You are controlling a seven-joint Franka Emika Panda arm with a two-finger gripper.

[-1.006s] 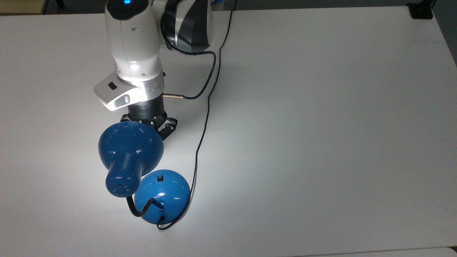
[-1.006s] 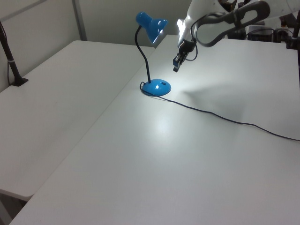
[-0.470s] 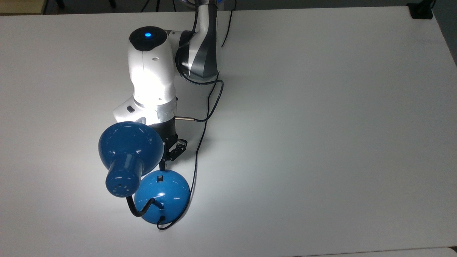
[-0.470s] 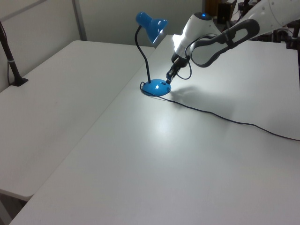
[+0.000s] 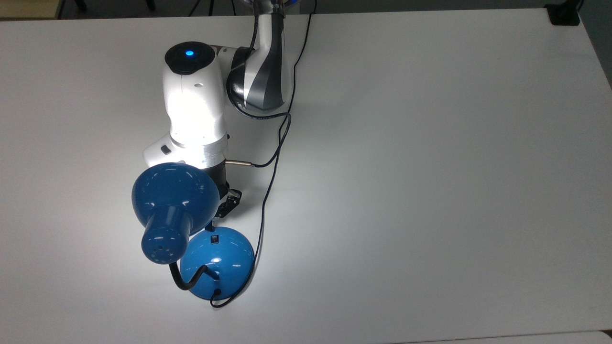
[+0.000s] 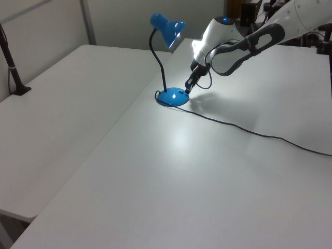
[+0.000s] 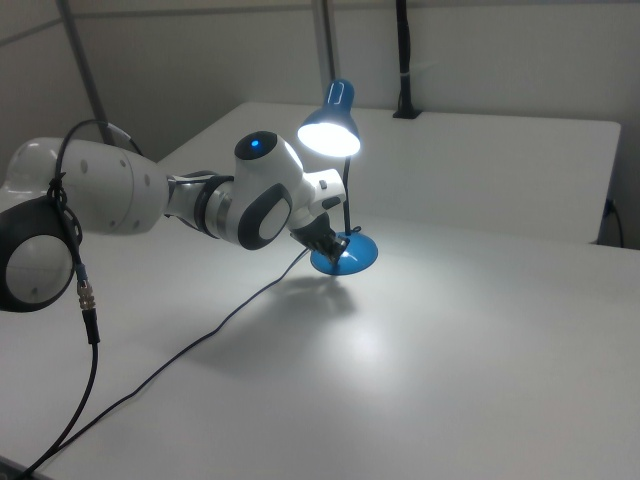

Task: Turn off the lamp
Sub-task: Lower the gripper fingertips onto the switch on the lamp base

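You see the lamp standing on the table, toward the top view's left, its base at the near edge in that view. Its shade hangs over the table just beside the base, at the top view's upper left of it. The gripper sits at the base's edge, on the left view's right of the gooseneck. The arm reaches in from the top view's far side. The lamp's cord trails from the base across the table toward the left view's right.
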